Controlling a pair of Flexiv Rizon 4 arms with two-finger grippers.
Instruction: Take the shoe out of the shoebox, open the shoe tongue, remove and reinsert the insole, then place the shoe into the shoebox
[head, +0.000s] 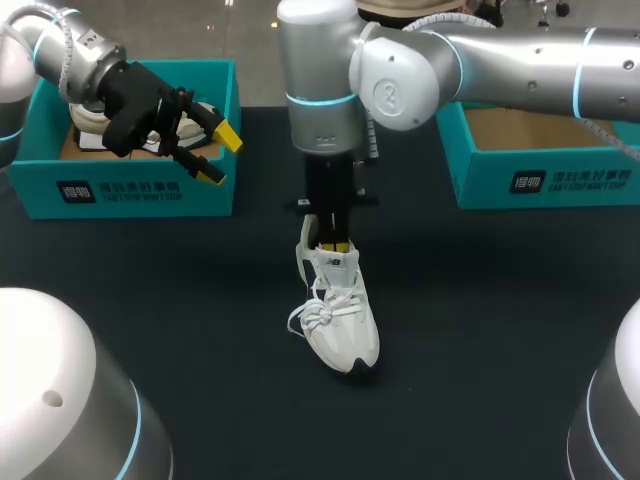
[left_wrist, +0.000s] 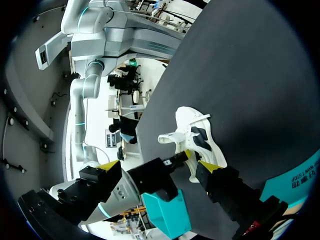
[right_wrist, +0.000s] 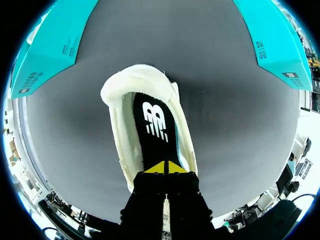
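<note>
Across the black tabletop (head: 480, 330): two teal shoeboxes at the far edge, left shoebox (head: 130, 190) and right shoebox (head: 560, 180), well apart.

Right arm (head: 500, 60) comes in from the right, crosses to the middle and points straight down. Left arm (head: 60, 50) sits over the left shoebox.

White shoe (head: 345, 320) stands upright on its sole between the boxes, outside both, toe toward the robot, laces loosely tied.

Head view: the right arm's black fingers enter the shoe's heel opening; the tips are barely visible there.

Right wrist view fills that in: black insole (right_wrist: 155, 125) with a white logo runs along the shoe's inside. Right claw (right_wrist: 165, 167) has its yellow tips pressed together on the insole's near end, not gripping it.

Left claw (head: 220, 153) hangs above the left shoebox's front wall, tips spread wide, holding nothing. Its own wrist view looks between those tips at the shoe, with the right arm's fingers in it.
</note>
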